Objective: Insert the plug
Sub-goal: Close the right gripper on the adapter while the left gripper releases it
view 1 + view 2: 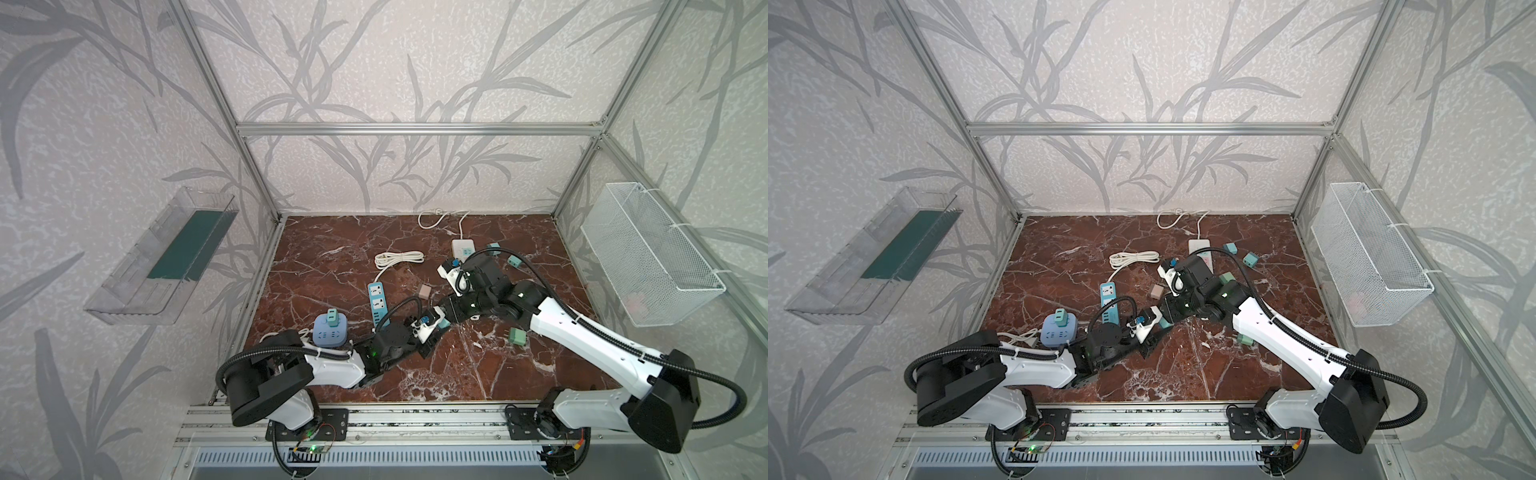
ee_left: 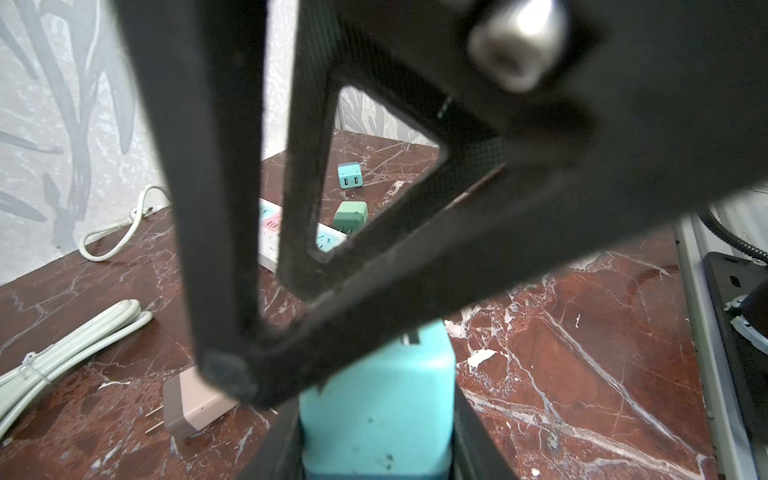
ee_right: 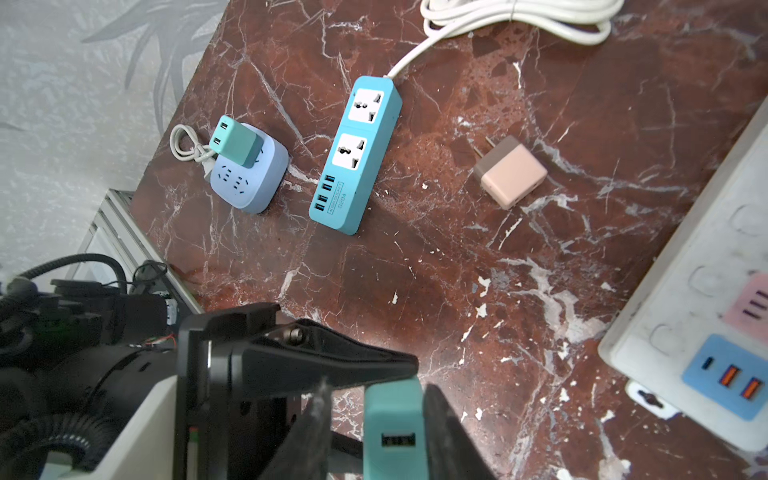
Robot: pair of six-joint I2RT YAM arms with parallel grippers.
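A teal plug point(image 1: 444, 323) point(image 1: 1165, 323) hangs above the middle of the marble table between both grippers. My left gripper point(image 1: 439, 323) point(image 2: 376, 436) is shut on the plug point(image 2: 378, 399), with a jaw pressed to each side. My right gripper point(image 1: 441, 316) point(image 3: 378, 390) reaches in from the opposite side, its fingers astride the plug's point(image 3: 395, 424) USB end. One finger touches the plug and a gap shows at the other. A blue power strip point(image 1: 377, 302) point(image 3: 357, 153) with two free sockets lies just left of the grippers.
A round lavender socket block point(image 1: 330, 332) with a teal charger in it sits front left. A pink plug point(image 1: 424, 291), a green plug point(image 1: 516, 336), two teal plugs point(image 1: 514, 261), a white power strip point(image 1: 462, 247) and a coiled cord point(image 1: 399, 258) lie around.
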